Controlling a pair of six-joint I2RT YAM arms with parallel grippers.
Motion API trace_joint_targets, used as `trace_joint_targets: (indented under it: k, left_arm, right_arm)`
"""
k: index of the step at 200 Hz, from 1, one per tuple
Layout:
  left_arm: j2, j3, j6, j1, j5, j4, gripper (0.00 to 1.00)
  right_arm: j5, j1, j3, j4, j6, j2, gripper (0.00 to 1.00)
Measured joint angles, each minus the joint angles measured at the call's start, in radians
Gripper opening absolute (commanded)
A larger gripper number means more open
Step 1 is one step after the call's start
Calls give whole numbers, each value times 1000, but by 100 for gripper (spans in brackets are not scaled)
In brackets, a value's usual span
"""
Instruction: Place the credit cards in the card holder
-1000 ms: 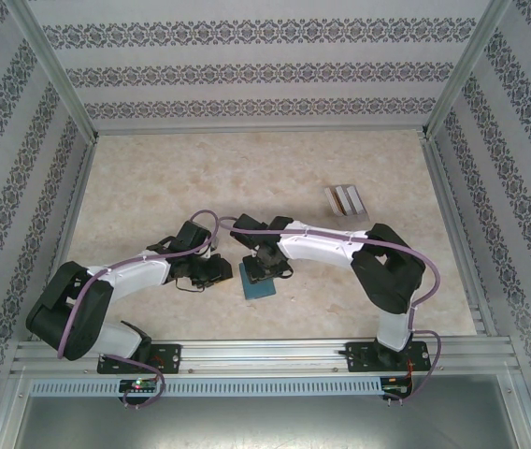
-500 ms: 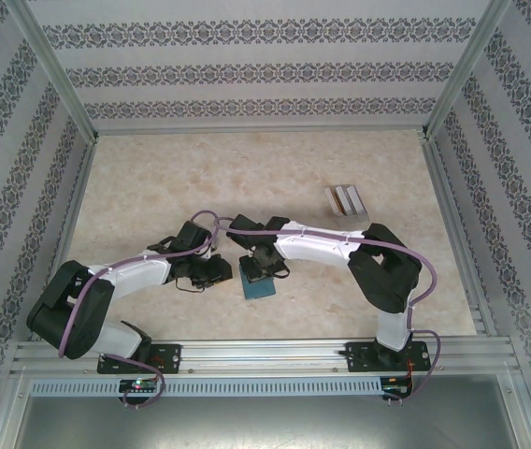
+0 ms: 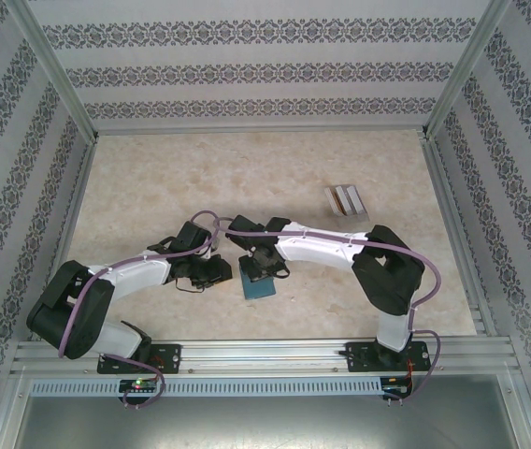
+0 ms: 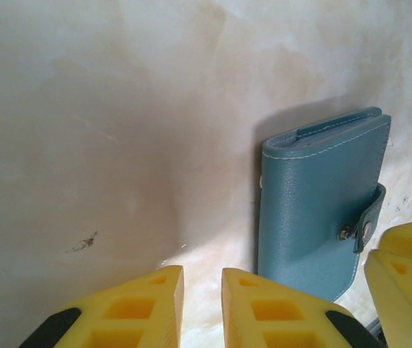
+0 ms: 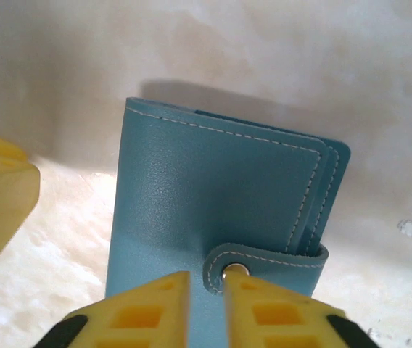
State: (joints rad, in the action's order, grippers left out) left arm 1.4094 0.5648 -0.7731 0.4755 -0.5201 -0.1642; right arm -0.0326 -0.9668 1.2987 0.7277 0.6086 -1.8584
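Around card holder (image 4: 315, 210) edges, open tabletop (image 4: 104, 130)

The beige marbled table (image 3: 153, 178) carries a teal card holder (image 3: 258, 287), lying flat and folded shut near the middle of the near side. Well apart, toward the far right, lies a flat pale grey striped piece (image 3: 345, 199).

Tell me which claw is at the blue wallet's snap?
The right claw, poised at the snap of the teal leather wallet; the left claw sits beside it.
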Motion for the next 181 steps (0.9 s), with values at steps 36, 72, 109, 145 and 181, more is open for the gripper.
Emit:
trace_joint_targets:
  k: [36,72,109,145,181]
  left_arm:
    - [0,-2,0,0,0,1,22]
    - [0,-5,3,0,0,1,22]
    - [0,-9,6,0,0,0,22]
    - [0,-9,8,0,0,1,22]
    - [0,-9,8,0,0,0,22]
  right_arm:
    - [14,-10,0,6,0,0,30]
    - [19,-20,0,5,8,-24,27]
    - [37,-19,0,6,15,-29,23]
    - [48,-20,2,10,18,-32,15]
    - [52,-20,17,18,18,-54,14]
